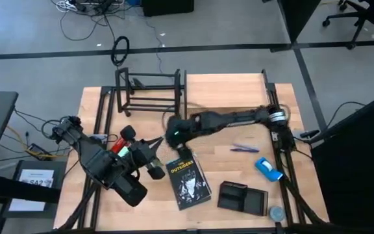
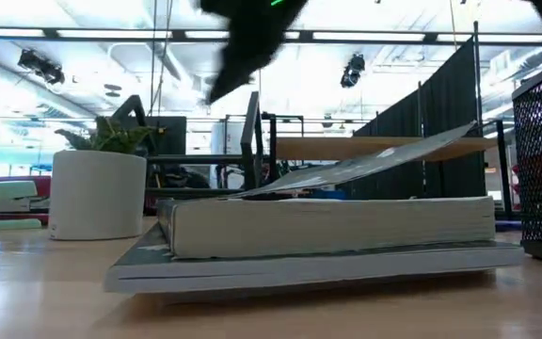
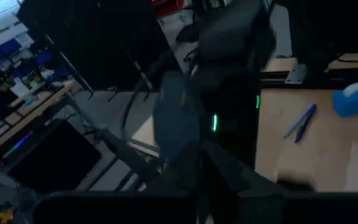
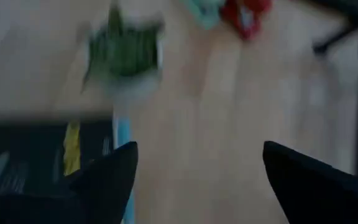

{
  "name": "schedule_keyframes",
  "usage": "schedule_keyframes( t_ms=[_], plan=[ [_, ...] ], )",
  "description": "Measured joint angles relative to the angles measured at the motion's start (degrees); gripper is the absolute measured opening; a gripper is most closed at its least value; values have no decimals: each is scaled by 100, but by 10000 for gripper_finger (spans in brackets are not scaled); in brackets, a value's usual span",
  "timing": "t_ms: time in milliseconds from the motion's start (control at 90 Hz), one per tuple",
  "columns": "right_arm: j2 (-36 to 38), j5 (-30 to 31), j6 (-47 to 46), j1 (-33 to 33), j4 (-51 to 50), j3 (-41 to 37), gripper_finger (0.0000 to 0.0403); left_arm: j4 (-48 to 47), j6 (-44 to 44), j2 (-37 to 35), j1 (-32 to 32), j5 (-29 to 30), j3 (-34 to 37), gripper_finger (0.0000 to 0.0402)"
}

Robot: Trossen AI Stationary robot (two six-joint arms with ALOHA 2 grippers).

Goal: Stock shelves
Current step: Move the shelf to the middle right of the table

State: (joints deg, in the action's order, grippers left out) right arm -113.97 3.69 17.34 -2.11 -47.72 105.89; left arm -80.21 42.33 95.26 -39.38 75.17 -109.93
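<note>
Two arms meet over one book, shelves still unstocked

Two grippers work near the middle of the bench (image 1: 239,88). The right gripper (image 1: 174,133) reaches in from the right side and hovers just above the far end of the book (image 1: 188,182); its wrist view shows the fingers (image 4: 107,177) spread wide with nothing between them, bare wood and the book's edge below. The left gripper (image 1: 149,155) sits just beside the book's left edge; whether its fingers are spread or pressed together cannot be told.

The step in hand looks like the approach to a first pick, most likely the plank shelf behind the book, whose cover lifts a little in the low view. The next move calls for the right gripper to descend and close on an edge of the plank, perhaps with the left steadying it, then carry it onto the black rack.

Counted: one black tube-frame rack (image 1: 149,91) at the far edge, standing empty apart from a small dark item on its lower level; a light plank shelf shows in the high view at the far edge and in the low view (image 2: 365,148) behind the book. One book, one white potted plant (image 2: 97,193), one blue tape dispenser (image 1: 268,168), two pens (image 1: 245,148), one black mesh tray (image 1: 242,197), one red object (image 1: 117,143) beside the left arm.
</note>
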Motion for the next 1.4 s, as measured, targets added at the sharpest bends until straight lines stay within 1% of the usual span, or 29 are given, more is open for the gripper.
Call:
schedule_keyframes(
  t_ms=[67, 144, 244, 311, 367, 433, 489, 589, 678, 744, 822, 889, 956, 1011, 1100, 1233, 1400],
  plan=[
    [618, 122, 37, 127, -453, -501, 294, -73, -31, 5, -4, 57, 2, 0],
    [1549, 492, 35, 352, -556, -1236, 283, -129, -32, 11, -2, 85, 8, 0],
    [2841, 1250, -33, 947, -192, -2255, 270, -144, -31, 9, 24, 276, 70, 0],
    [3439, 1592, -126, 1652, 274, -2862, 263, -199, -33, 10, 55, 513, 121, 0],
    [3729, 1454, -287, 2434, 696, -3199, 257, -234, -52, 13, 109, 741, 168, 0],
    [3838, 849, -483, 3494, 1075, -3325, 249, -261, -58, 10, 242, 924, 221, 0],
    [3674, 355, -592, 4345, 1235, -3282, 241, -344, -92, 9, 398, 927, 225, 0],
    [3019, -137, -662, 5399, 1295, -2823, 224, -420, -173, 11, 708, 896, 225, 0],
    [2245, -598, -598, 6006, 1030, -1985, 207, -421, -274, 9, 958, 892, 225, 0],
    [1547, -730, -458, 6241, 430, -1268, 194, -421, -364, 9, 1105, 875, 226, 0],
    [709, -724, -283, 6340, -406, -428, 178, -412, -459, 9, 1252, 864, 225, 0],
    [165, -658, -108, 6374, -1051, 203, 162, -416, -474, 9, 1356, 806, 225, 0],
    [-270, -551, 3, 6374, -1680, 698, 147, -416, -481, 9, 1427, 682, 225, 0],
    [-551, -542, 45, 6349, -2235, 926, 133, -438, -484, 9, 1467, 600, 226, 0],
    [-654, -654, -46, 6262, -2677, 933, 112, -493, -484, 9, 1475, 518, 227, 0],
    [-544, -760, -328, 6042, -3287, 949, 85, -499, -482, 9, 1469, 511, 226, 0],
    [-394, -831, -370, 5604, -3812, 940, 67, -502, -482, 9, 1469, 471, 225, 0]
  ],
)
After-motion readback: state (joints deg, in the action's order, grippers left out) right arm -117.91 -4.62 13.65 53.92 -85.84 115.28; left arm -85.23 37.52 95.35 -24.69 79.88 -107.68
